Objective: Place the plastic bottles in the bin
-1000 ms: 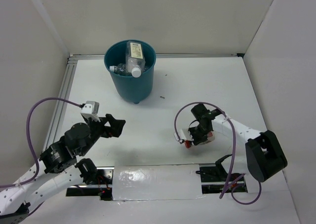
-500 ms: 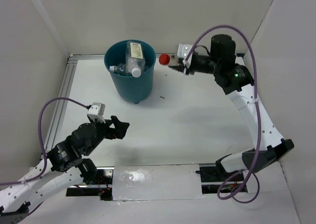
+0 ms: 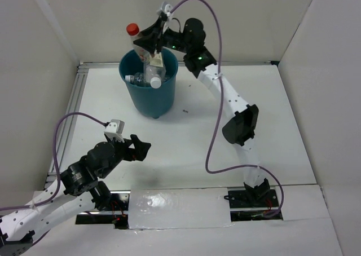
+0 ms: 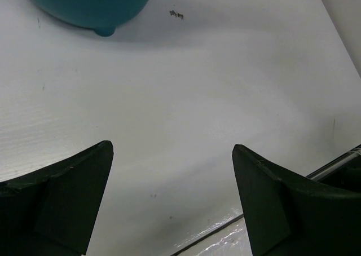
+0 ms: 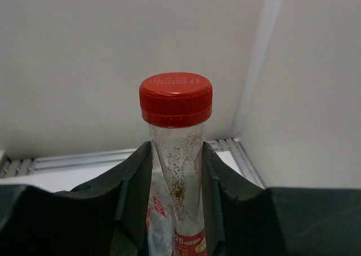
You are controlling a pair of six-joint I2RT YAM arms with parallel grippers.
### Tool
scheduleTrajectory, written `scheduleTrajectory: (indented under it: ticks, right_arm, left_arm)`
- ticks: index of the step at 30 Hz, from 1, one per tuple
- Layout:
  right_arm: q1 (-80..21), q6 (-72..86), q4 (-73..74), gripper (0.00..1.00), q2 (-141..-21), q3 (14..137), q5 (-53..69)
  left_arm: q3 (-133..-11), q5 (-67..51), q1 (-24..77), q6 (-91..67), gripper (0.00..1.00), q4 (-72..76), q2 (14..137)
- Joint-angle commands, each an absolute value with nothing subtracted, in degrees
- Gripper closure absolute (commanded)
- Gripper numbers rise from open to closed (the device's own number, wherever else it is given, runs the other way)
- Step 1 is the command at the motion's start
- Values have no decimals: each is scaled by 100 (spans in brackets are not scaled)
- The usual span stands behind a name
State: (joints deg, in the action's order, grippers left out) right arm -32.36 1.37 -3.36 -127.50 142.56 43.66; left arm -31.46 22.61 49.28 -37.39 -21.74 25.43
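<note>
Red-capped bottle (image 3: 136,38) pinched at the neck by right claw (image 3: 148,42), cap up, above teal bin (image 3: 148,98), apparently positioned to drop among clear bottles (image 3: 152,69) inside. Left claw (image 4: 172,195) spread, empty, idle above surface (image 4: 225,87).

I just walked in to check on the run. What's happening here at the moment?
The right arm is stretched to the far side of the table, its right hand shut on a red-capped bottle and holding it, as it appears from above, over the teal bin. The bottle is not yet released. Several other bottles lie inside the bin. The left hand hovers open near the front left, holding nothing.
</note>
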Motion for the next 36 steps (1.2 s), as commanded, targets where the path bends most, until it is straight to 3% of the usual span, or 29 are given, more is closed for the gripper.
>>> scheduleTrajectory:
  ticks: [1,10,14,21,26,27,36]
  right_arm:
    - [-3585,1134,-1423,100,-12973,14960,4070]
    - [-3814,1424,-2004,99,-13280,14195,3692]
    - [-3709,1424,-2004,75,-13517,14194,3551]
    - [-3604,1274,-1881,66,-13931,14405,3498]
    - [-3604,1222,-1828,24,-14088,14528,3498]
    - [-3604,1161,-1776,2,-14089,14528,3498]
    - [-3402,730,-1084,0,-13362,14906,3437]
  left_arm:
    - [-3094,2197,4948,-3902,1,-1837,2487]
    - [-2971,2145,4948,-3964,1,-1837,2469]
    - [-3023,2145,4948,-3964,1,-1785,2522]
    - [-3076,2092,4948,-3964,1,-1784,2575]
    - [-3076,2092,4948,-3964,1,-1784,2575]
    - [-3076,2092,4948,-3964,1,-1784,2575]
    - [-3023,1951,4948,-3833,1,-1416,2830]
